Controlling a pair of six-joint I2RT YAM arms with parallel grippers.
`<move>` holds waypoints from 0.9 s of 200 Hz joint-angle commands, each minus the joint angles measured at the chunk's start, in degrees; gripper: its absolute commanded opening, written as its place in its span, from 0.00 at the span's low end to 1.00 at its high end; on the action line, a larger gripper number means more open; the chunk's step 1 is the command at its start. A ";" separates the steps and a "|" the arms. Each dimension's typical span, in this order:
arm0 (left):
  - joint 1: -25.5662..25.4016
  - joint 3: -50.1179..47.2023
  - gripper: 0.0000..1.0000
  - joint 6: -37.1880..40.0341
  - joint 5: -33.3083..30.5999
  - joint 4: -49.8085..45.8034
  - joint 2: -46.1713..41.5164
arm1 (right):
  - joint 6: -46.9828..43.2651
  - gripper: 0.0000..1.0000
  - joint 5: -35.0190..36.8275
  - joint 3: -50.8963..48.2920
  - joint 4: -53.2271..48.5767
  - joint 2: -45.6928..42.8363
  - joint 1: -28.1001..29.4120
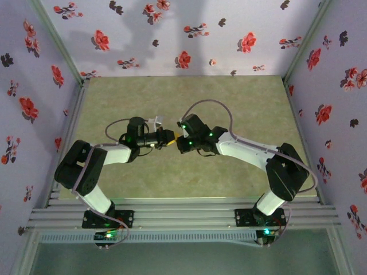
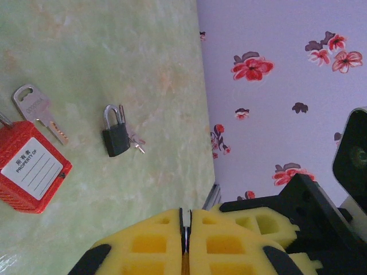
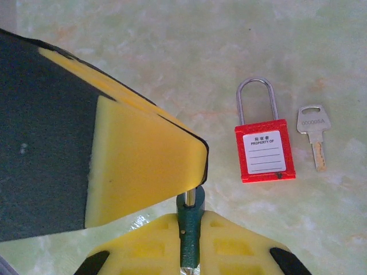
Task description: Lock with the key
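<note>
Two arms reach in from the near edge and meet tip to tip over the middle of the bench (image 1: 229, 103). The left gripper (image 2: 185, 213) has its yellow pads pressed almost together, with a thin dark seam between them. A thin piece of metal is caught in that seam. In the right wrist view, one left finger (image 3: 143, 160) slants down from the left until its tip sits right over the end of a small padlock. The padlock is held off the bench, and its small dark body looks greenish in this light. It stands edge-on in the right gripper (image 3: 190, 216), whose jaws are closed snugly on either side of the body. A short piece of metal points away towards the left fingertip. A red padlock (image 3: 265, 150) lies flat on the bench beyond the jaws, white label up, with both legs of its shackle meeting the body. Just beside it on the right, not touching, lies a plain silver key (image 3: 314, 127) with its blade pointing the opposite way from the shackle. The left wrist view also shows a small black padlock (image 2: 115, 137) lying apart from the red one, with some tiny keys (image 2: 137, 144) at its side.
</note>
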 commanded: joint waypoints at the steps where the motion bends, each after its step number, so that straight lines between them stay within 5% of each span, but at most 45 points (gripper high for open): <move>1: 0.04 0.56 0.00 0.16 1.83 3.63 -1.41 | -0.39 0.01 2.01 -1.72 -0.35 -2.24 -0.32; 86: 0.05 0.00 0.00 -1.60 2.63 7.68 -1.36 | -0.51 0.00 -6.90 -7.01 3.32 -8.30 -1.84; 180: 0.16 -0.34 0.17 -2.21 3.13 9.29 -1.27 | -1.65 0.00 -15.24 -11.93 6.20 -13.24 -2.51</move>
